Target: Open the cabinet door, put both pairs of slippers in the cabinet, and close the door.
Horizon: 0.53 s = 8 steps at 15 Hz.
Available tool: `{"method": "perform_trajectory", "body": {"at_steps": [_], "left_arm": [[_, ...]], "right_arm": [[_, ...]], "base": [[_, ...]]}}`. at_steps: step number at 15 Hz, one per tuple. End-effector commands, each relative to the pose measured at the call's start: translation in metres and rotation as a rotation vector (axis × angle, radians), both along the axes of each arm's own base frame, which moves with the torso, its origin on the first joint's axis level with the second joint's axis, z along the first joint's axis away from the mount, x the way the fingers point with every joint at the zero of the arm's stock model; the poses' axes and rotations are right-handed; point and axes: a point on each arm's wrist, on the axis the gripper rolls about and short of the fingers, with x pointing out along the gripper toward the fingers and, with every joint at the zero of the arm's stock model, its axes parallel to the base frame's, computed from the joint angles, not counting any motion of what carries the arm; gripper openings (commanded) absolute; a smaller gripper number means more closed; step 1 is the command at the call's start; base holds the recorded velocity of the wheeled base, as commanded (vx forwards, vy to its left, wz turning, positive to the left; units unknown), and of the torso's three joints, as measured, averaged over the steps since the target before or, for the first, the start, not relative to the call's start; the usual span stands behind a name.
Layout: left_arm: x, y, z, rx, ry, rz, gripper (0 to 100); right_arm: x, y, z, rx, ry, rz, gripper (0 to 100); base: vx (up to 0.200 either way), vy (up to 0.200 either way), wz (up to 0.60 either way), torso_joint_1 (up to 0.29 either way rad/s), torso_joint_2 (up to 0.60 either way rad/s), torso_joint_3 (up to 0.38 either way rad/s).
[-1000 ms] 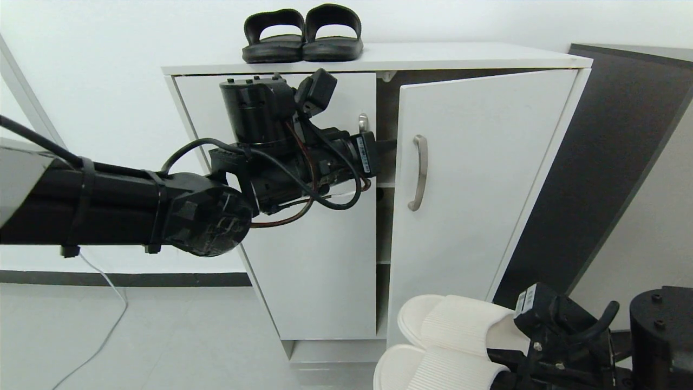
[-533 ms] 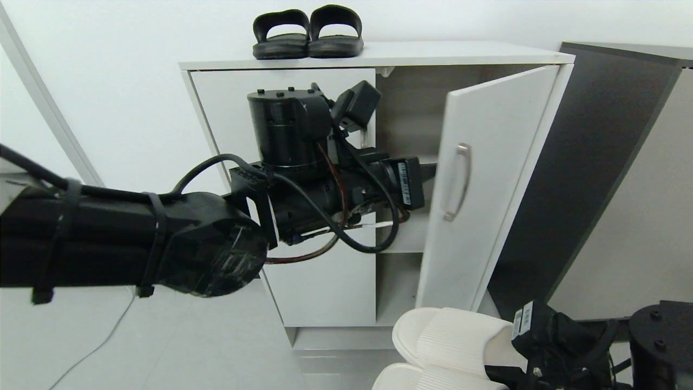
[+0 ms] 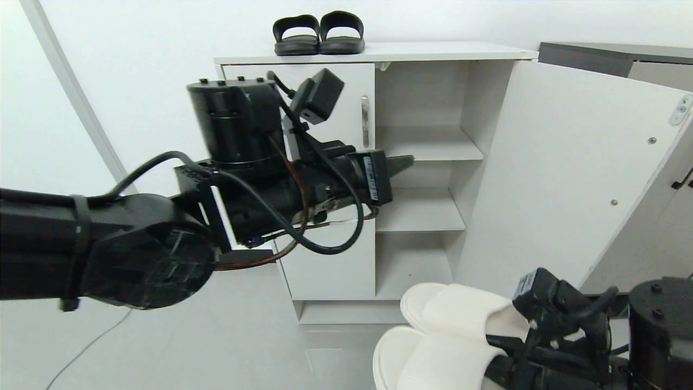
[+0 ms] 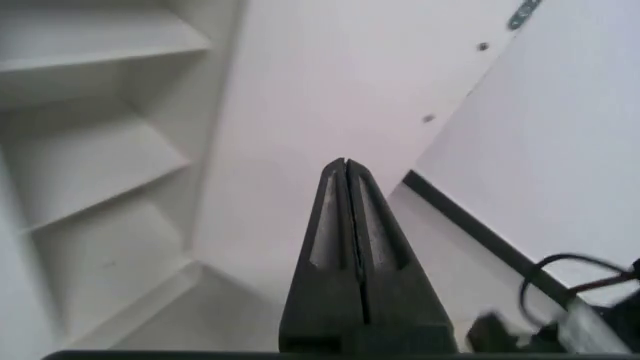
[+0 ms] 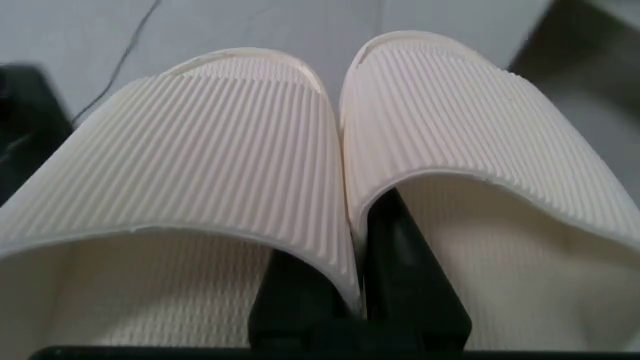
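Two black slippers top the cabinet; right tool grips white slippers.

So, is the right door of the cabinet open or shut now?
Open. The right door stands wide, its inner face and hinge plate showing, and the shelves inside are exposed.

White laminate cabinet stands on a pale grey glossy floor, against the white wall; a pair of black rubber slide slippers sits side by side, touching, on its flat top, above the left half. Right-hand door is swung wide open, showing an upper shelf, a middle shelf and a bottom board, all white; left-hand door is shut, with a vertical metal bar handle near its inner edge. Thin grey cable lies on the floor, well left of the cabinet.
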Motion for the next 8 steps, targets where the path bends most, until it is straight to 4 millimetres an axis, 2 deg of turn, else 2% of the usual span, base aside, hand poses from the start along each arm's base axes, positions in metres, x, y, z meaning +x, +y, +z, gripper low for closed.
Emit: {"method": "perform_trajectory", "body": {"at_steps": [1,2,3,4,5,6,8], "left_arm": [[-0.053,0.087,0.024,0.008,-0.069,0.251,0],[-0.075,0.108,0.024,0.027,-0.06,0.329,0],[-0.121,0.147,0.011,0.085,-0.004,0.49,0],[-0.142,0.163,0.0,0.109,0.021,0.548,0],[-0.192,0.19,-0.02,0.125,0.029,0.663,0],[-0.229,0.207,-0.034,0.148,0.001,0.746,0],[-0.277,0.222,-0.066,0.164,0.03,0.953,0]], "right_arm": [[0.038,0.009,0.004,0.029,0.01,-0.24,0],[0.047,0.014,0.006,0.044,0.008,-0.311,0],[0.065,0.023,0.006,0.049,-0.006,-0.435,0],[0.072,0.026,0.005,0.04,-0.017,-0.485,0],[0.087,0.031,-0.001,0.018,-0.03,-0.582,0],[0.096,0.034,-0.005,0.012,-0.034,-0.63,0],[0.103,0.037,-0.008,0.02,-0.044,-0.649,0]], "base": [[0.0,0.0,0.0,0.0,0.0,0.0],[0.0,0.0,0.0,0.0,0.0,0.0],[0.0,0.0,0.0,0.0,0.0,0.0],[0.0,0.0,0.0,0.0,0.0,0.0],[0.0,0.0,0.0,0.0,0.0,0.0],[0.0,0.0,0.0,0.0,0.0,0.0],[0.0,0.0,0.0,0.0,0.0,0.0]]}}
